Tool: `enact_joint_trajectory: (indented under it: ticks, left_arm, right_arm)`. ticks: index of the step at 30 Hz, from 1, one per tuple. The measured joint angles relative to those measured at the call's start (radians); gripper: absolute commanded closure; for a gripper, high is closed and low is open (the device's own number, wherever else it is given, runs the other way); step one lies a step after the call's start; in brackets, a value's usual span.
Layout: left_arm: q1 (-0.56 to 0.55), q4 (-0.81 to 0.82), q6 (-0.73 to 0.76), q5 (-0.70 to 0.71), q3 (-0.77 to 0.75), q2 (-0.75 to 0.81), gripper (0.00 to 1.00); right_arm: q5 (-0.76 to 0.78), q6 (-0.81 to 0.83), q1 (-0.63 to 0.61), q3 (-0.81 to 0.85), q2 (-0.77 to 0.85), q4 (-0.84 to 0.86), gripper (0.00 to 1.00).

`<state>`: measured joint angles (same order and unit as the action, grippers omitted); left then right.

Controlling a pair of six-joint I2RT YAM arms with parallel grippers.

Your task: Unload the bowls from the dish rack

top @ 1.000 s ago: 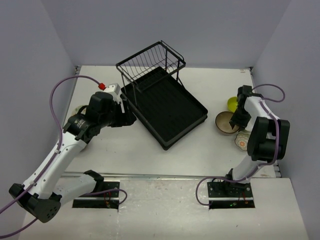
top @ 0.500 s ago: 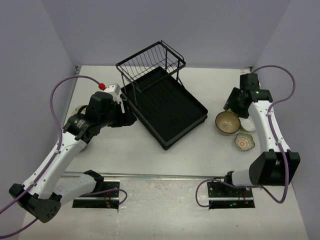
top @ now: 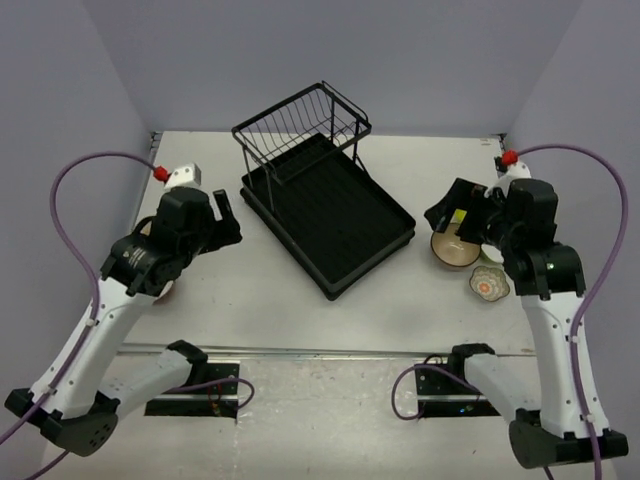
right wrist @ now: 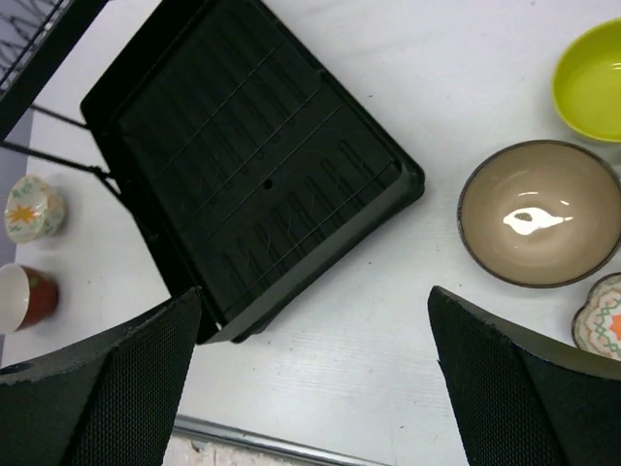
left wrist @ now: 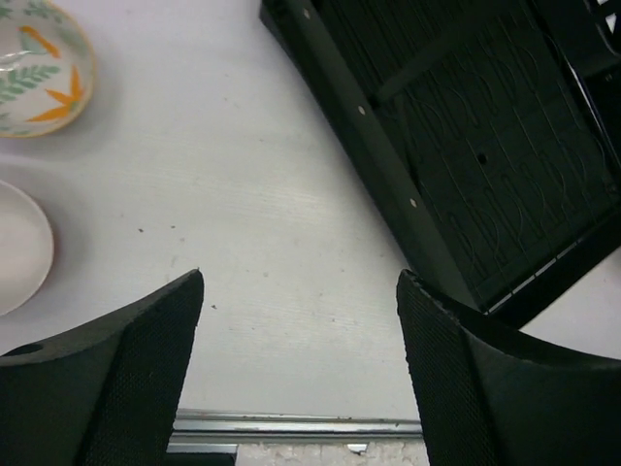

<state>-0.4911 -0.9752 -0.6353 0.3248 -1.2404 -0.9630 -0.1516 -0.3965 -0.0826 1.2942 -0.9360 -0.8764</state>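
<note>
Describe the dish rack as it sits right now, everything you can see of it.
The dish rack is a black rectangular tray, seemingly plastic, with a raised rim and a ribbed floor. A black wire basket stands raised on thin legs over its far end. It sits flat on the white table, turned at an angle to the table's edges. Nothing shows in tray or basket, and nothing but the table touches it.

Draws the left gripper [left wrist: 301,286] back off the rack's [top: 330,215] left edge to hang over the table, and swings the right gripper [right wrist: 312,299] up from behind the tan bowl [right wrist: 539,214], jaws spreading wide above it.
</note>
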Motion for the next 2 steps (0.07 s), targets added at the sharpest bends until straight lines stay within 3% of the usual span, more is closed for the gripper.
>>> enact_joint_trajectory:
  ticks: [2]
  left_arm:
    - [0.0,-0.023,-0.018,0.053,-0.011,0.009,0.06]
  right_arm:
    - [-0.026,0.0,-0.002,-0.033,0.036,0.011,0.01]
